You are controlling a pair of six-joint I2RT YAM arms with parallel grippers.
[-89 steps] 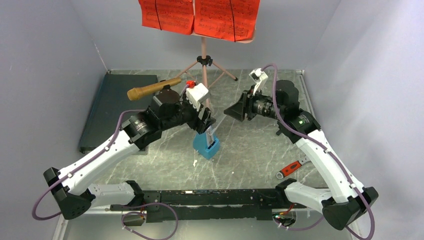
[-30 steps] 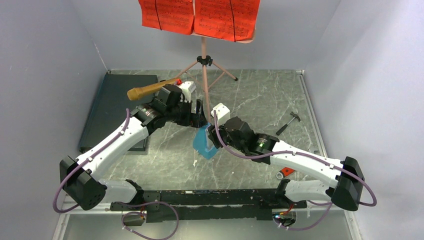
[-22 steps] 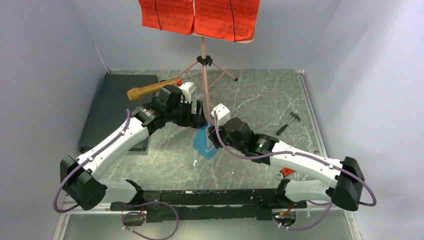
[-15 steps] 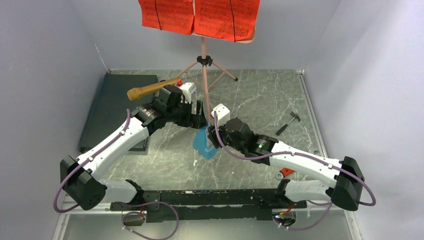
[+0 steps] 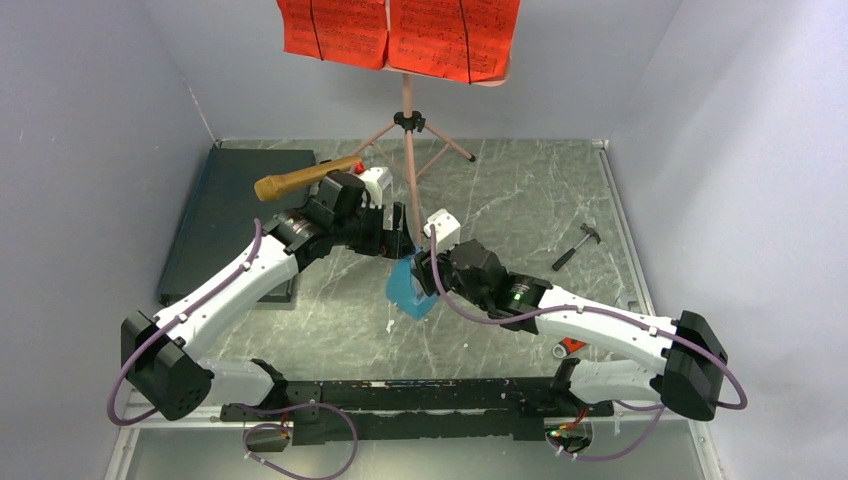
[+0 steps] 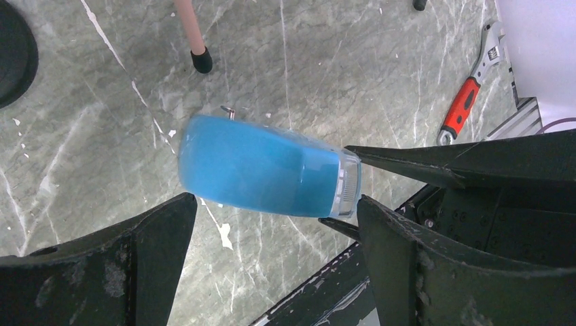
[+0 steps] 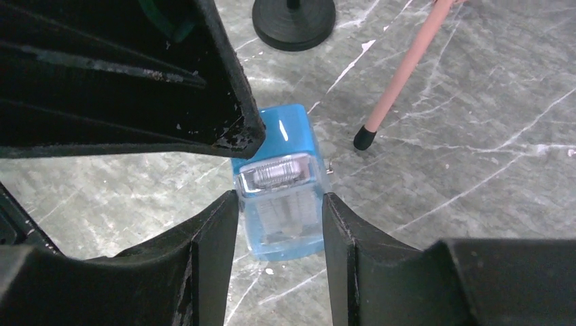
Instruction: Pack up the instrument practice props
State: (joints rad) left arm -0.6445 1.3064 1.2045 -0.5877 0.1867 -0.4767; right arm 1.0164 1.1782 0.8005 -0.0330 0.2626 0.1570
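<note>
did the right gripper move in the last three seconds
Yes. The right gripper moved left and nearer, away from the small black hammer, to straddle the blue wedge-shaped metronome.

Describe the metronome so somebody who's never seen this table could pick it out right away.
Find the pink tripod music stand holding red pages at the back of the table. Just in front of its near foot, where the left hand and right hand meet mid-table, stands the metronome. It is the only bright blue thing there, a small wedge with a clear face.
</note>
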